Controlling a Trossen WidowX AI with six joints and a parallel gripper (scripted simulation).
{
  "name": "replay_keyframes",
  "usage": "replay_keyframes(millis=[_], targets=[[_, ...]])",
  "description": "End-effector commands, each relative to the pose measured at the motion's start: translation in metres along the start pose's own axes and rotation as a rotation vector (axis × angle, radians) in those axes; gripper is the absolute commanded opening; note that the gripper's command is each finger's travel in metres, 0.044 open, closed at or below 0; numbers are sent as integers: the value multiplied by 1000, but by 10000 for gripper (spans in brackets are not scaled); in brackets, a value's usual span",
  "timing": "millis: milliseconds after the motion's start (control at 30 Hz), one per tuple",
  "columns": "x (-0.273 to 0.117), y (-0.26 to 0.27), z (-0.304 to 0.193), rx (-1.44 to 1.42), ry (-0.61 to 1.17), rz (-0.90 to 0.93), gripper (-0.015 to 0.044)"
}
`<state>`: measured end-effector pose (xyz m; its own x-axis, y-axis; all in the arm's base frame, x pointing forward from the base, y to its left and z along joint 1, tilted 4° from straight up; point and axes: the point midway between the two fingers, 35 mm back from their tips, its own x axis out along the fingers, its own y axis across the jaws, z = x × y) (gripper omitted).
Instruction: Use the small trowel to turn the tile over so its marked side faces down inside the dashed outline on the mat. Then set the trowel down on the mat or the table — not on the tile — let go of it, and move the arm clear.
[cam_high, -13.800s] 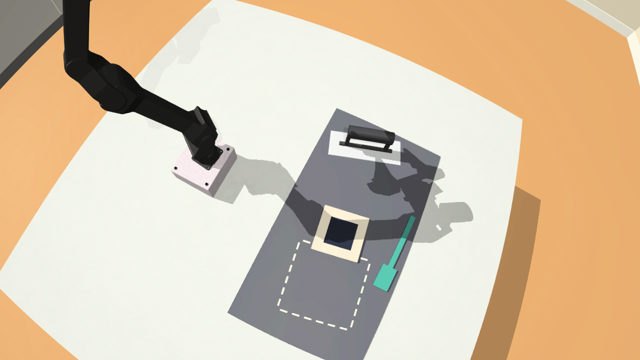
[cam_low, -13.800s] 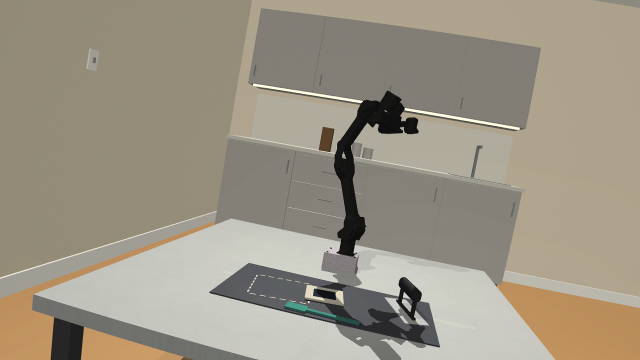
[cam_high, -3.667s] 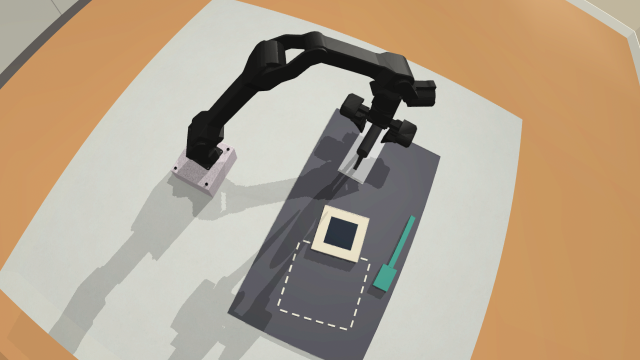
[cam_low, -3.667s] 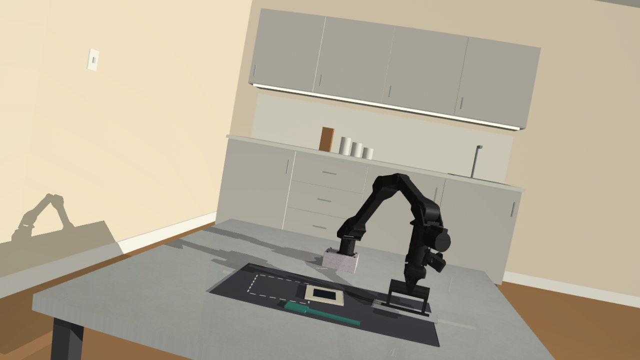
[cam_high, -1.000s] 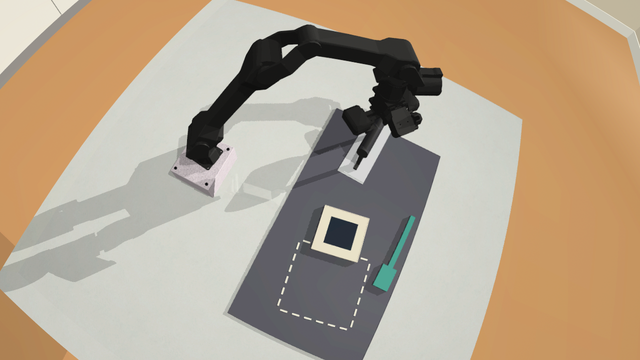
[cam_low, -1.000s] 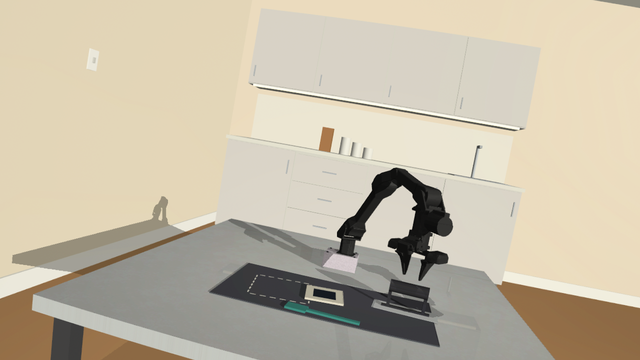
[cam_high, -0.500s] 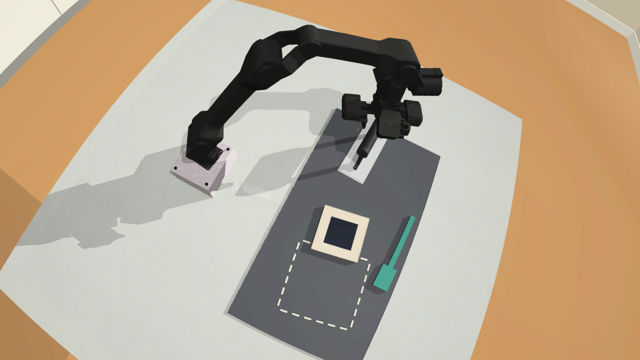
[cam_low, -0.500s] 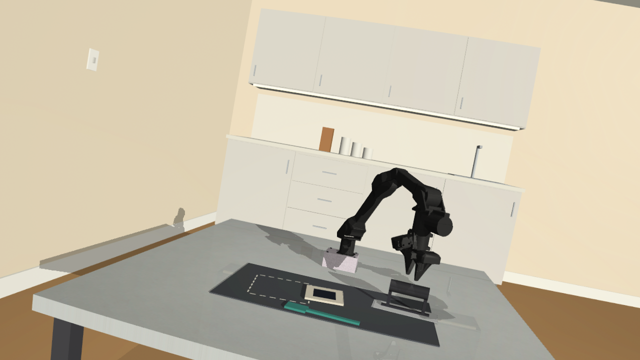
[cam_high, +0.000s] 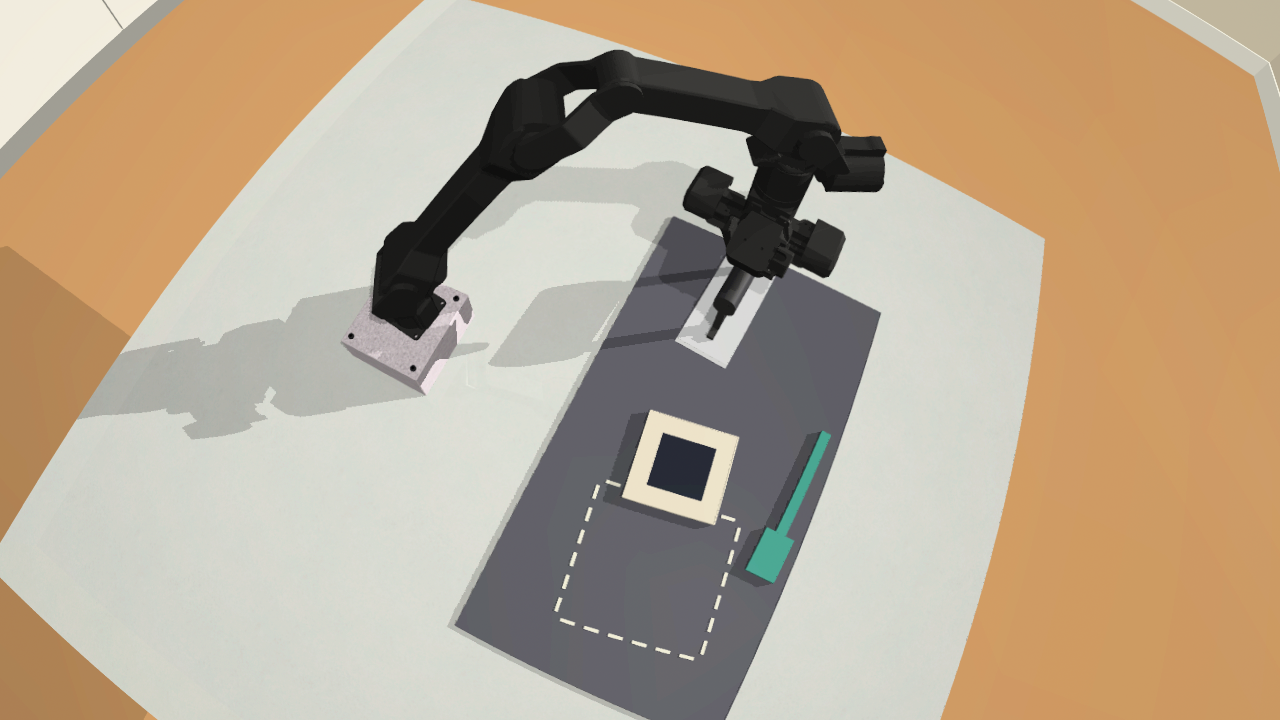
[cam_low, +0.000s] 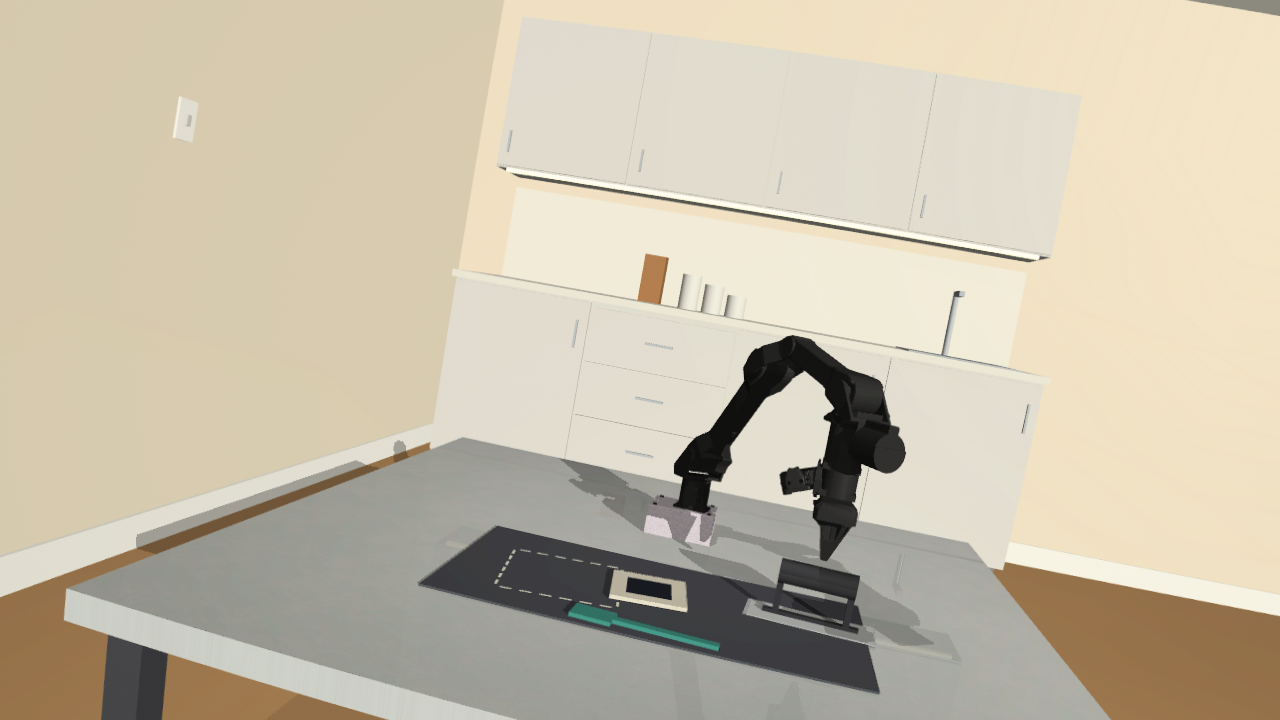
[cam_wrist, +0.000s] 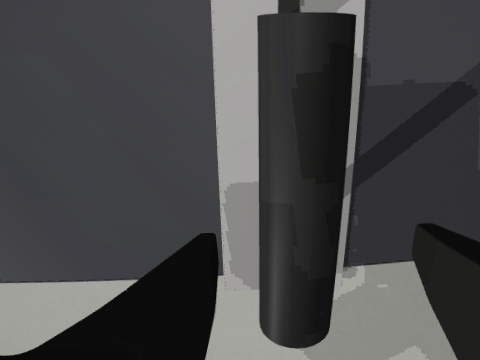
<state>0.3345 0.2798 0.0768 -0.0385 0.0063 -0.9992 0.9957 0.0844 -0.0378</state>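
The claw (cam_high: 729, 295) (cam_low: 827, 557) (cam_wrist: 315, 243) hangs over the trowel's fat black handle (cam_high: 735, 291) (cam_low: 818, 580) (cam_wrist: 300, 175), a bit more than half open and holding nothing. Its fingers stand either side of the handle in the wrist view. The trowel lies at one end of the mat (cam_high: 528, 555) (cam_low: 465, 573) (cam_wrist: 100, 150); the tile (cam_high: 636, 456) (cam_low: 648, 603) is marked side up, partly over the dashed outline (cam_high: 638, 642) (cam_low: 547, 597). To grip well, the claw should probably drop straight, keep the handle centred, and close squarely around its middle before lifting.
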Motion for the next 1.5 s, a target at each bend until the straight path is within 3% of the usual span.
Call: replay_keyframes(millis=[0, 1100, 1267, 1467], targets=[[0, 0, 0, 42, -2, -1, 270], [45, 0, 0, 42, -2, -2, 270], [45, 0, 0, 42, -2, -2, 139], [45, 0, 0, 42, -2, -2, 130]])
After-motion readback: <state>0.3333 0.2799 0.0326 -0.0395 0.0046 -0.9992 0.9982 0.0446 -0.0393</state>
